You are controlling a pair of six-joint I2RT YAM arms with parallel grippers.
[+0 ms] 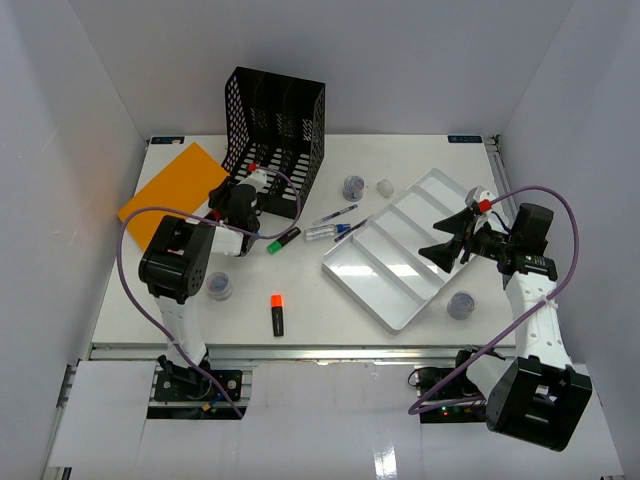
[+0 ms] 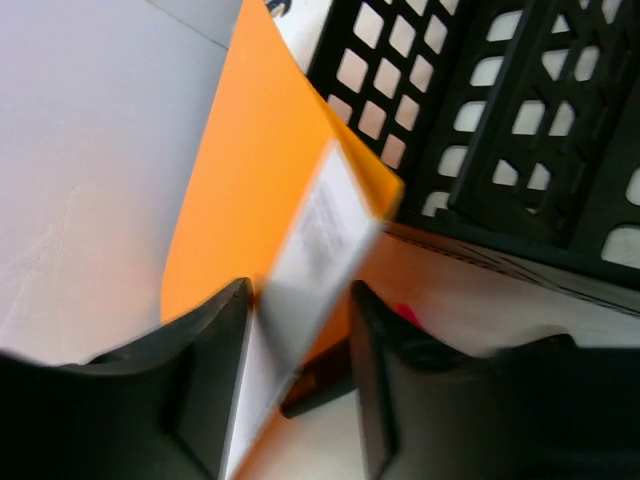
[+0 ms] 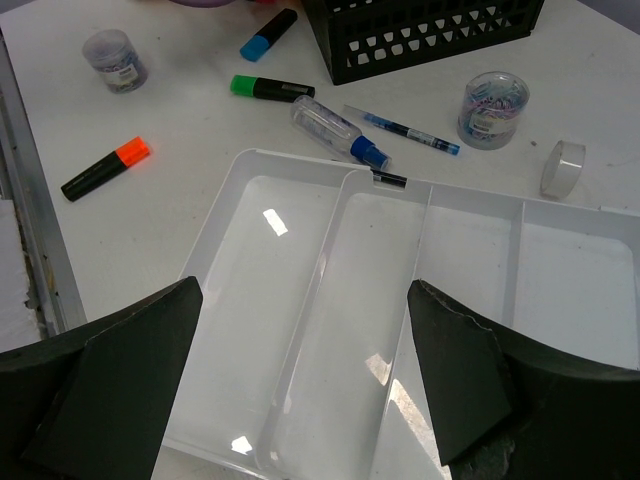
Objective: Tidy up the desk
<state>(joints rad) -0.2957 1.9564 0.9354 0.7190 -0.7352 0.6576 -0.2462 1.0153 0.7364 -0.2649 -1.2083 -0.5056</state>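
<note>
Just ahead of the left gripper (image 2: 300, 300), whose jaws stand parted, the flat orange paper folder (image 2: 260, 180) with its white label shows in the gap. Whether the pads touch it I cannot tell. Its long edge runs away from the fingers, and the black mesh plastic file organiser (image 2: 520, 120) stands close on that gripper's right, so the left arm looks the nearer one for filing it. The large white desk (image 1: 330, 310) lies beneath both arms. The right gripper (image 3: 305, 290) hangs spread wide and empty over the white compartmented plastic tray (image 3: 260, 300).

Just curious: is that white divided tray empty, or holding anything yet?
Empty: every visible compartment of the tray shows bare white floor; the orange marker lies outside on the desk.
</note>
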